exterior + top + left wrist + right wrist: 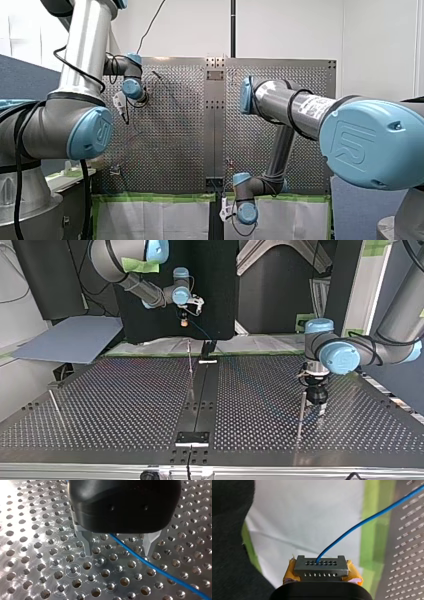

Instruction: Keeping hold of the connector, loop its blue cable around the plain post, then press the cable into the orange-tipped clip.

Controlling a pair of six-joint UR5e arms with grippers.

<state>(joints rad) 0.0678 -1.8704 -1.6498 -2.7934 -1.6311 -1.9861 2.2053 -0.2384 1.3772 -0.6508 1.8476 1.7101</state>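
At the top view's far edge, left of centre, you have the right gripper (184,320), high up, out past the perforated table's far edge. Jaws: pinching the connector (321,566), a grey metal block with rows of small holes, between yellow pads (290,572), as the right wrist view shows you.

Blue cable (362,521): leaves the connector's face and runs ahead of the gripper toward the table. In the top view you can follow it down from the right gripper toward the dark centre strip (202,390) at the far edge. Beyond that it is too thin to trace.

Left gripper (118,548): at the top view's right, low over the table. Jaws: spread, two metal fingers (87,545) well apart, gripping nothing. The blue cable passes between them, nearer one finger than the other. You cannot tell whether it touches the plate.

Post (301,412): thin, upright, just beside the left gripper, on its left in the top view.

Thin rod (190,365): upright beside the centre strip, toward the far edge. You cannot make out its tip colour.

Second rod (54,404): leaning, at the top view's near left, well apart from both grippers.
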